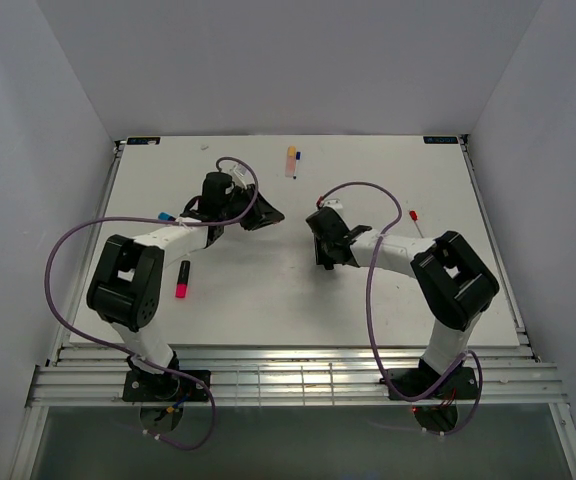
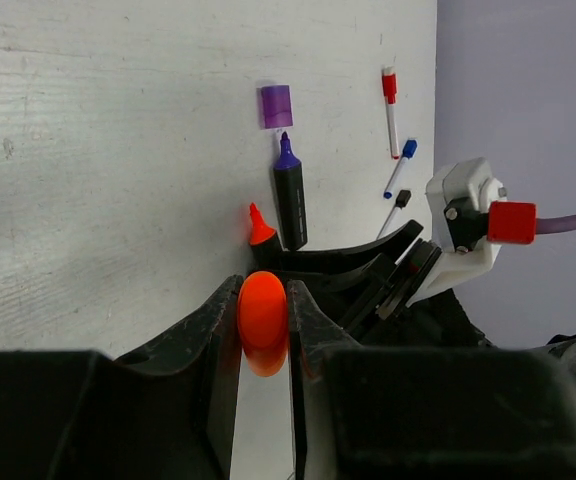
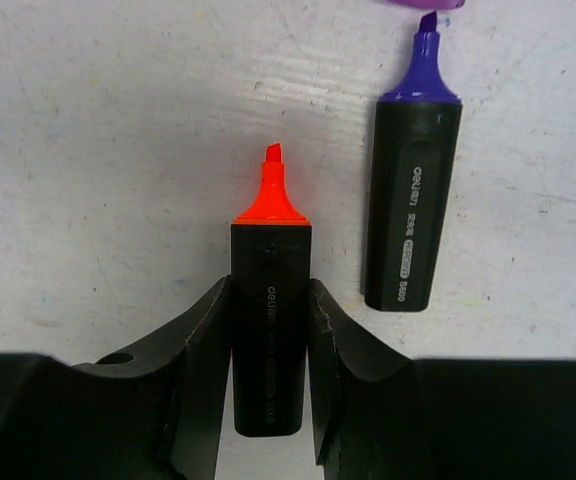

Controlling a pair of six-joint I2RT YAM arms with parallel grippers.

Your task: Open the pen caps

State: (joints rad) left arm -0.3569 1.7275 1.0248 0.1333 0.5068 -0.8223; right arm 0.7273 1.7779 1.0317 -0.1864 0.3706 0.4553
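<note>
A: State of left tool (image 2: 264, 300)?
B: Clamped on the orange cap (image 2: 262, 325), cap off its highlighter.
A: And right tool (image 3: 270, 300)?
B: Gripping the orange highlighter (image 3: 270, 260) by the barrel, bare tip pointing away from it.
A: Other caps?
B: One purple cap (image 2: 276, 106) on the tabletop (image 2: 88, 150) ahead of the left tool, just past the tip of the uncapped purple highlighter (image 2: 289, 205). That one lies just beside the right tool.

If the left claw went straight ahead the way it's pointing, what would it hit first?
Most likely the tip of the orange marker held in the right claw, though depth is hard to judge.
</note>
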